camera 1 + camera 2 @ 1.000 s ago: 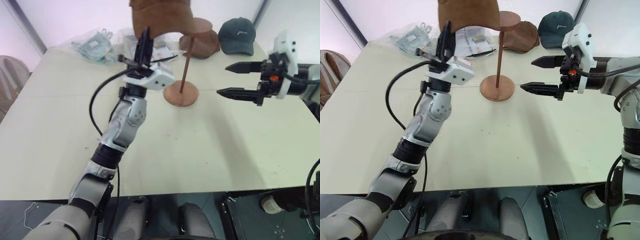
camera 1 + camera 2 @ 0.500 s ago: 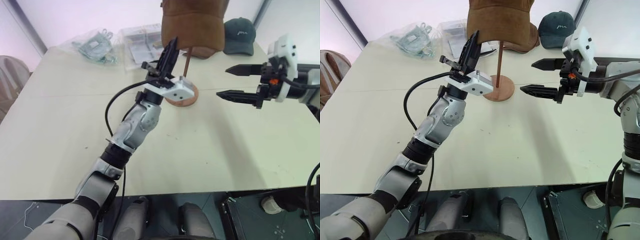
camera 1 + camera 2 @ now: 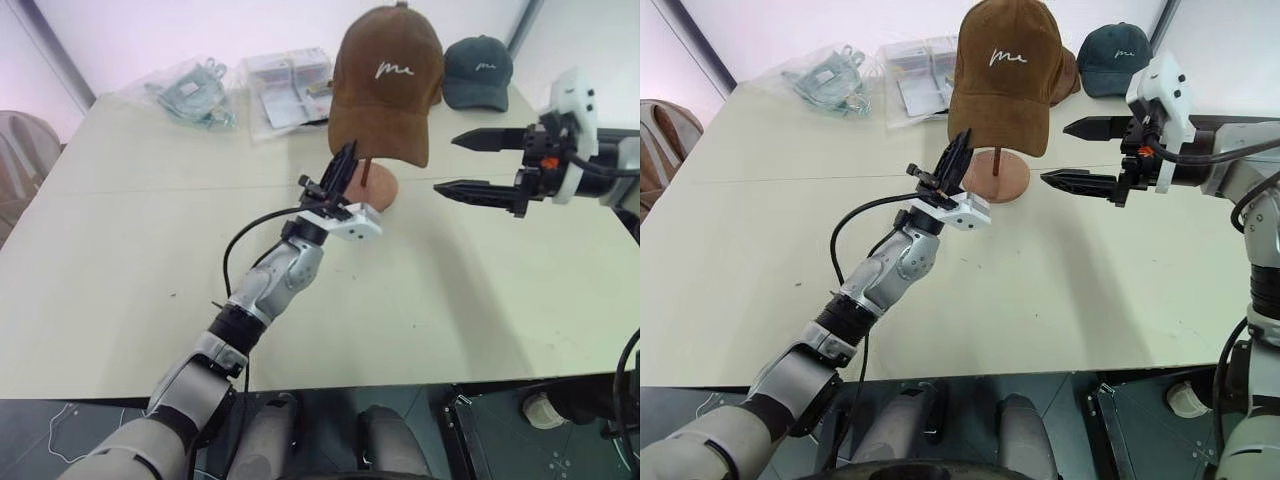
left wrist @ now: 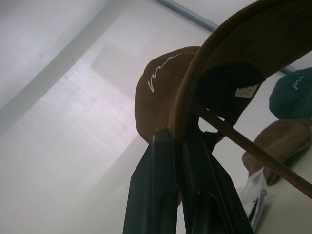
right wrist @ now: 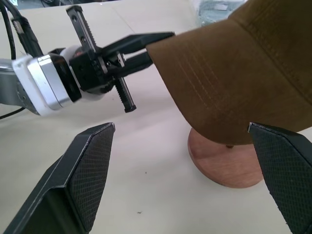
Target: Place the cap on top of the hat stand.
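Note:
The brown cap (image 3: 385,80) with white script hangs over the hat stand, whose rod (image 4: 243,146) runs up inside it; the disc top is hidden by the cap. The stand's round base (image 3: 1002,181) shows below the brim. My left gripper (image 3: 345,160) reaches up from below and is shut on the edge of the cap's brim (image 4: 180,112). My right gripper (image 3: 446,163) hovers to the right of the stand, open, with nothing between its fingers (image 5: 83,170). It faces the cap (image 5: 243,73) and the left gripper (image 5: 151,41).
A dark green cap (image 3: 477,70) and a second brown cap (image 4: 278,141) lie behind the stand at the back right. Clear plastic bags (image 3: 190,85) and packets (image 3: 290,75) sit at the back left. The cream table (image 3: 420,300) stretches toward its front edge.
My left gripper has carried the cap to the right and down, from left of the stand to over its top. The right gripper has stayed where it was.

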You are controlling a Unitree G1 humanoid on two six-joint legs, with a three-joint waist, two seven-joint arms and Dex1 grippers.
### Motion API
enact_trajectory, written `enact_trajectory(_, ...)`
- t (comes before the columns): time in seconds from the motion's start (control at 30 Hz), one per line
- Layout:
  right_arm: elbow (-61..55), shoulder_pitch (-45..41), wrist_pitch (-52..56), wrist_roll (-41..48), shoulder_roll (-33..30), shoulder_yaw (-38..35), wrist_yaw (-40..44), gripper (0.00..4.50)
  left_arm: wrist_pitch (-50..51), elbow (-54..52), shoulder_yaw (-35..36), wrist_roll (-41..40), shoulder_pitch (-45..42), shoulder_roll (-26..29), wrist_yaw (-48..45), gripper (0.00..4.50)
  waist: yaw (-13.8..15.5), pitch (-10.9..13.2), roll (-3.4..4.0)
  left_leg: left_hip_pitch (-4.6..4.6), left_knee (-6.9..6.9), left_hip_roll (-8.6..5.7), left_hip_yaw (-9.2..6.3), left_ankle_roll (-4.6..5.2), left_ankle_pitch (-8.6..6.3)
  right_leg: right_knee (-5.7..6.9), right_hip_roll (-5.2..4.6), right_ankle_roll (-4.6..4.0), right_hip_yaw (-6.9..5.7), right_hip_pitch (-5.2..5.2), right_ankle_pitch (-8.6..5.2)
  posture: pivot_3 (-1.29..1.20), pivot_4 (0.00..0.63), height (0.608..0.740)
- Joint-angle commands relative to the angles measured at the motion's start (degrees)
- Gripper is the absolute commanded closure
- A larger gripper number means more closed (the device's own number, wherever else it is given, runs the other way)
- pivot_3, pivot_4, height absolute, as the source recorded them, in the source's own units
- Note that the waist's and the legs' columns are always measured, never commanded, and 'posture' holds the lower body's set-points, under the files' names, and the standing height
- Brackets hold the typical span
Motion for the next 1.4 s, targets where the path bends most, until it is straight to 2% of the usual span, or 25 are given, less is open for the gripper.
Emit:
enact_trajectory(0.03, -2.2, -0.66, 0.04, 0.86, -1.21, -2.18, -0.11, 0.0, -1.17, 0.83, -1.27, 1.03, 0.17, -0.18, 1.46, 4.44, -0.01, 0.0, 0.0, 0.0, 0.0, 0.0, 0.0, 0.0, 0.0, 0.0, 0.0, 0.0, 0.0, 0.0, 0.0, 0.0, 0.15, 0.74)
enact_trajectory(0.53, -2.8, -0.47, 0.36, 1.3, -1.16, -2.46, -0.78, 0.0, 1.5, 3.82, -5.23, 5.31, 0.47, -0.72, 2.36, 4.44, 0.09, -0.01, 0.01, 0.0, 0.03, -0.01, 0.0, 0.0, 0.0, 0.01, -0.01, 0.01, -0.01, 0.02, 0.0, 0.0, 0.15, 0.74)
enact_trajectory(0.87, -2.76, -0.46, 0.39, 1.3, -1.12, -2.38, -0.88, 0.0, 0.87, 3.55, -4.41, 3.55, 1.49, -0.47, 1.19, 4.44, 0.07, -0.01, 0.01, 0.0, 0.03, 0.0, 0.0, 0.0, 0.0, 0.01, -0.01, 0.01, 0.0, 0.02, 0.0, 0.0, 0.15, 0.74)
enact_trajectory(0.97, -2.41, -0.74, 0.16, 1.11, -0.94, -2.1, -0.84, 0.0, 0.57, 3.48, -4.2, 3.07, 1.86, -0.32, 0.88, 3.52, 0.02, -0.01, 0.01, 0.0, 0.03, 0.0, 0.0, 0.0, 0.0, 0.02, -0.01, 0.01, 0.0, 0.02, 0.0, 0.0, 0.15, 0.74)
enact_trajectory(1.2, -2.34, -0.87, 0.03, 1.07, -0.77, -1.95, -0.79, 0.0, -0.01, 3.16, -4.31, 2.22, 3.04, 0.37, -0.55, 0.04, 0.03, -0.01, 0.01, 0.0, 0.03, 0.0, 0.0, 0.0, 0.0, 0.02, -0.01, 0.01, 0.0, 0.01, 0.0, 0.0, 0.15, 0.74)
enact_trajectory(1.4, -2.29, -0.95, -0.03, 1.06, -0.7, -1.87, -0.74, 0.0, -2.78, 2.56, -4.07, -1.11, 5.46, 1.54, -5.38, 0.04, -0.02, -0.01, 0.01, 0.0, 0.03, 0.0, 0.0, 0.0, 0.0, 0.03, -0.01, 0.01, 0.0, 0.0, 0.0, 0.0, 0.15, 0.74)
